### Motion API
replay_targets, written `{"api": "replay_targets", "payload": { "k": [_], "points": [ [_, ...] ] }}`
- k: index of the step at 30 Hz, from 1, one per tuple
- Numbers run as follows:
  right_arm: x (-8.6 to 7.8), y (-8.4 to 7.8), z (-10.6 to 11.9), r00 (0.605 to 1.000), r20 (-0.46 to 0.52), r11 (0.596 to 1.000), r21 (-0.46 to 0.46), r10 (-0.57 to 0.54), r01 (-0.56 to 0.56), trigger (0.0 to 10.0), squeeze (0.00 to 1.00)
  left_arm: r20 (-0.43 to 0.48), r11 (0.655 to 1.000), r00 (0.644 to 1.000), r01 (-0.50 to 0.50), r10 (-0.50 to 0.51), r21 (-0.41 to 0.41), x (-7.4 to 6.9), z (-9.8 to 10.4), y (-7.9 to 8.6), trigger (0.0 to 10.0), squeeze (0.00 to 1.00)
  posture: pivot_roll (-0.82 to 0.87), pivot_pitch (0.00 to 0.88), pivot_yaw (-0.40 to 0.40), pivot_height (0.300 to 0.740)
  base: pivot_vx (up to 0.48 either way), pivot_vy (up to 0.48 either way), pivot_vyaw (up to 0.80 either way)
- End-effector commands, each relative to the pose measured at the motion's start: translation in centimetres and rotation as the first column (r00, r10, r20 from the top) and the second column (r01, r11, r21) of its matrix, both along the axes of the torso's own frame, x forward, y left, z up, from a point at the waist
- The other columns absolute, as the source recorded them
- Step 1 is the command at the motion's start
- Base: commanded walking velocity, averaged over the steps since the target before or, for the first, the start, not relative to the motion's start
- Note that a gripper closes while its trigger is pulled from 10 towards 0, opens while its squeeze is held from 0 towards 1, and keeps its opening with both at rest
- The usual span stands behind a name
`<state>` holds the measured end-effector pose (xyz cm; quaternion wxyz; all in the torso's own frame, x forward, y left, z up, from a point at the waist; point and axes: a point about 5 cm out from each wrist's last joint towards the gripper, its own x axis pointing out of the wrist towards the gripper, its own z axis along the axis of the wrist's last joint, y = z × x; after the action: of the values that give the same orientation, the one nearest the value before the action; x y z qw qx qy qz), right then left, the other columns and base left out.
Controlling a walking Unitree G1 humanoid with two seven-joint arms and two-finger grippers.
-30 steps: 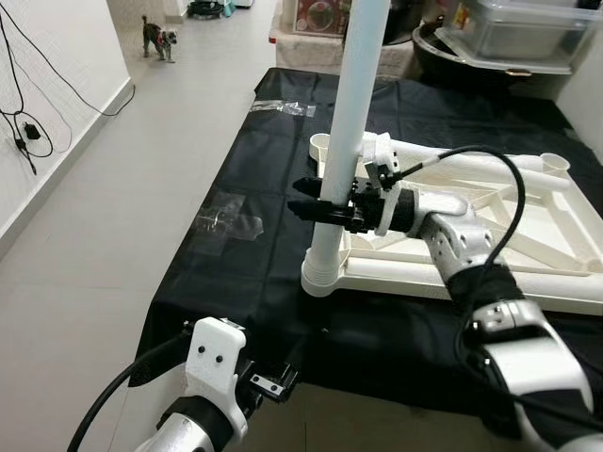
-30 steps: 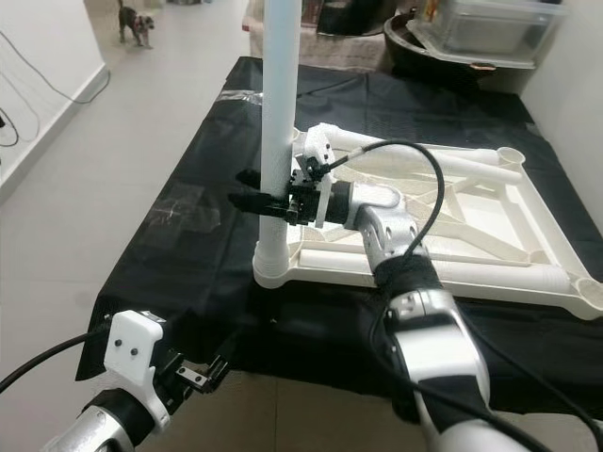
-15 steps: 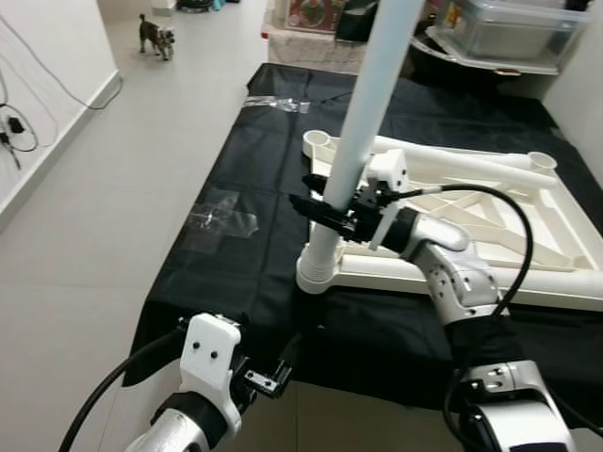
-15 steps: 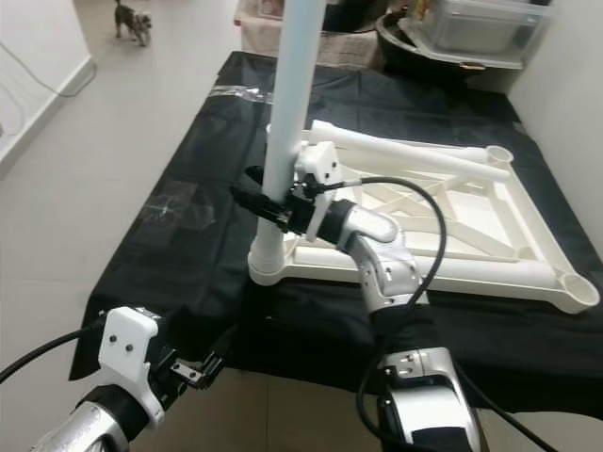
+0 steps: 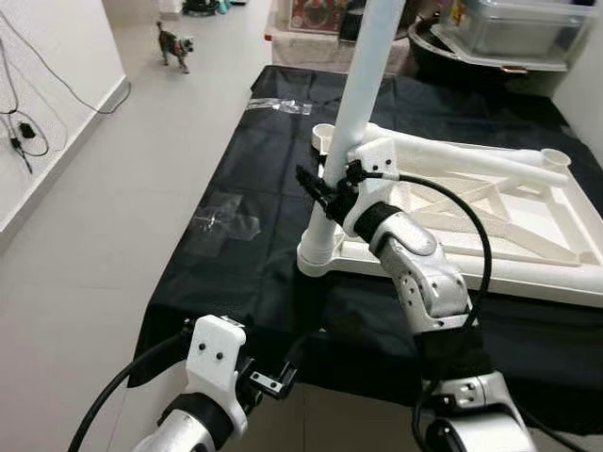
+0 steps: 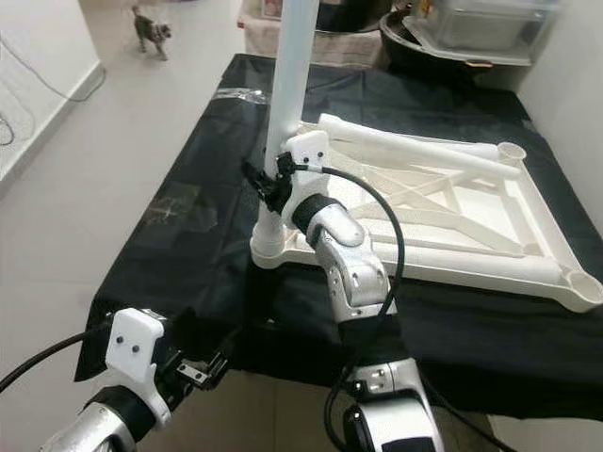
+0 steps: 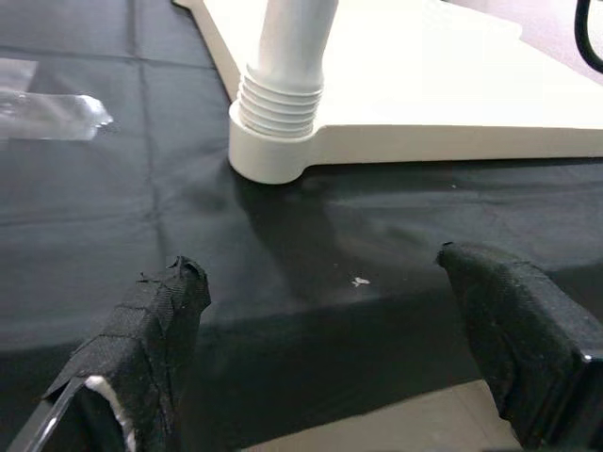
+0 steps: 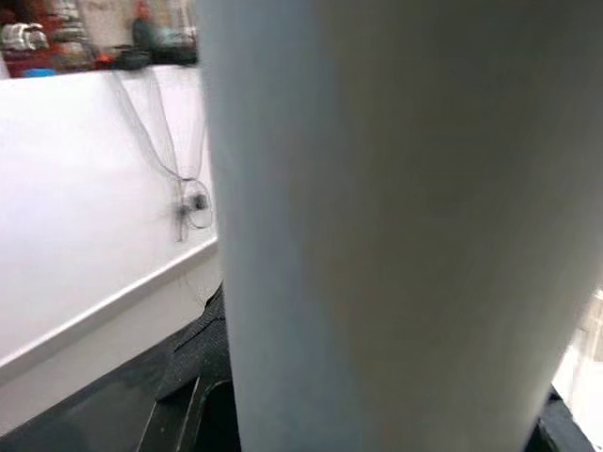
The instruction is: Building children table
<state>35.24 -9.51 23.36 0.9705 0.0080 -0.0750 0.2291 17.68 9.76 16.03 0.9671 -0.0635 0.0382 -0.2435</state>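
Twisting my right gripper (image 5: 323,191), clamped round the leg (image 5: 350,141), is screwing it in (threads nearly seated); left gripper (image 7: 330,358) hangs open.

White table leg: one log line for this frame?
right gripper: shut on white plastic table leg | leg: standing in corner socket of white tabletop frame | left gripper: open, idle

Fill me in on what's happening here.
The robot is building a white plastic children's table, whose tabletop lies upside down on a black cloth. The right gripper grips a table leg standing in the near left corner socket. The left gripper hangs open at the cloth's near edge.
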Motion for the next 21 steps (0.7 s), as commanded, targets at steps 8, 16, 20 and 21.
{"api": "replay_targets", "payload": {
  "k": [8,16,20,21],
  "points": [
    [-1.3,-1.4,-5.4,0.850,-0.235,0.881,-0.068,-0.471,0.469,10.0,0.00,-0.013,1.000,1.000,-0.006,0.006,0.001,0.1,-0.3,0.2,10.0,0.00,0.12,0.195,-0.073,0.740,0.000,0.000,0.00],
    [-2.4,1.2,-4.1,0.607,-0.274,0.636,-0.021,-0.746,0.772,10.0,0.00,-0.012,1.000,1.000,-0.018,0.018,-0.002,0.5,-0.4,0.3,10.0,0.00,0.11,0.197,-0.073,0.740,0.000,0.000,0.00],
    [-3.3,3.1,-4.1,0.539,-0.316,0.573,-0.019,-0.781,0.819,10.0,0.00,-0.011,1.000,1.000,-0.021,0.021,-0.004,0.6,-0.4,0.2,10.0,0.00,0.12,0.199,-0.078,0.740,0.000,0.000,0.00],
    [-3.5,3.6,-4.1,0.527,-0.341,0.565,-0.013,-0.778,0.825,10.0,0.00,-0.011,1.000,1.000,-0.022,0.022,-0.004,0.6,-0.4,0.2,10.0,0.00,0.12,0.199,-0.079,0.740,0.000,0.000,0.00]
  ]
}}
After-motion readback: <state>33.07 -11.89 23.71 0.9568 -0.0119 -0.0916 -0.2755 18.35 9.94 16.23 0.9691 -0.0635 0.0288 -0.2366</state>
